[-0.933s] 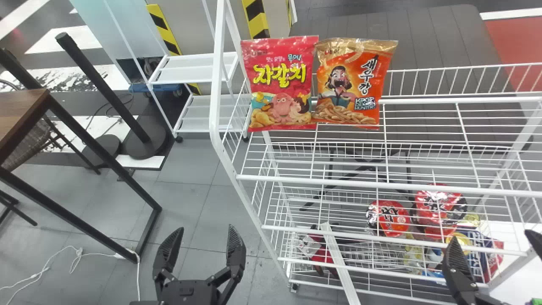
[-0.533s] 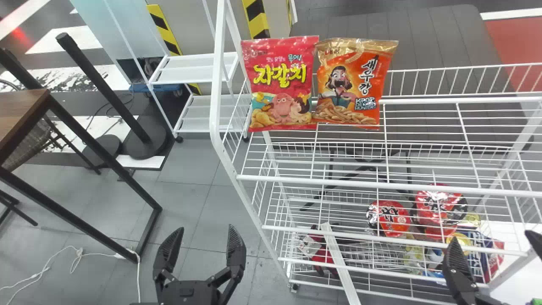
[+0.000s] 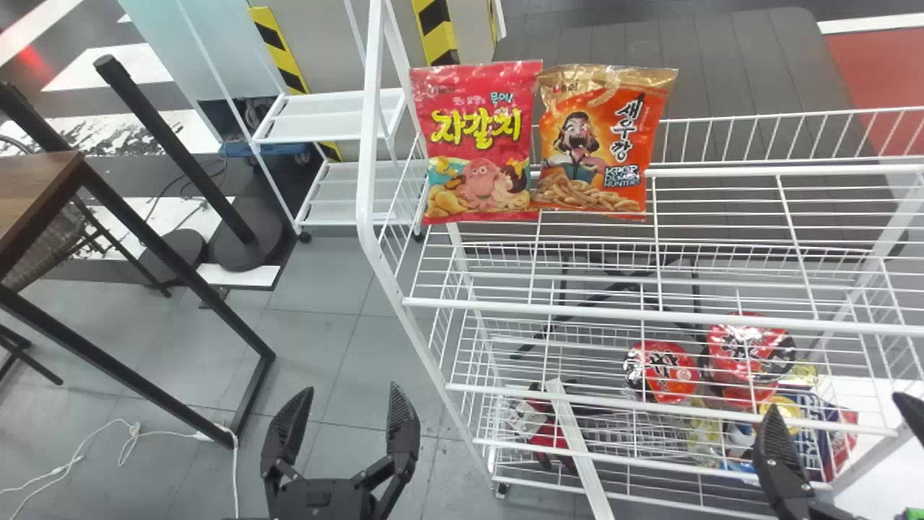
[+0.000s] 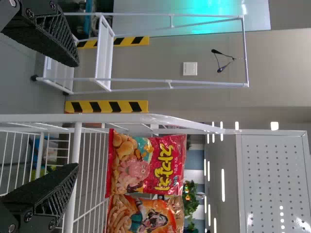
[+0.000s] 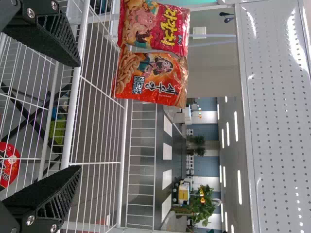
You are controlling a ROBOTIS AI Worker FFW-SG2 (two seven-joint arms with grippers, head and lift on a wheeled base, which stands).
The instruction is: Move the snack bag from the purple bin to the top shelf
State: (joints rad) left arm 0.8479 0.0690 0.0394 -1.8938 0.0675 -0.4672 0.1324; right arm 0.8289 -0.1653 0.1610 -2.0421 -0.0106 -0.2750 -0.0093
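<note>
I record 1 white wire rack (image 3: 613, 313). At its top shelf's left end, 1 red snack bag (image 3: 480, 144) and 1 orange snack bag (image 3: 599, 141) stand side by side. My left gripper (image 3: 353, 390) and right gripper (image 3: 833, 401) are wide open, holding 0 items.

Yellow lettering (image 3: 476, 128) on red bag (image 3: 484, 88); black lettering (image 3: 630, 126) on orange bag (image 3: 595, 110).

There are two snack bags (image 3: 476, 141) and two hands (image 3: 351, 388).
</note>
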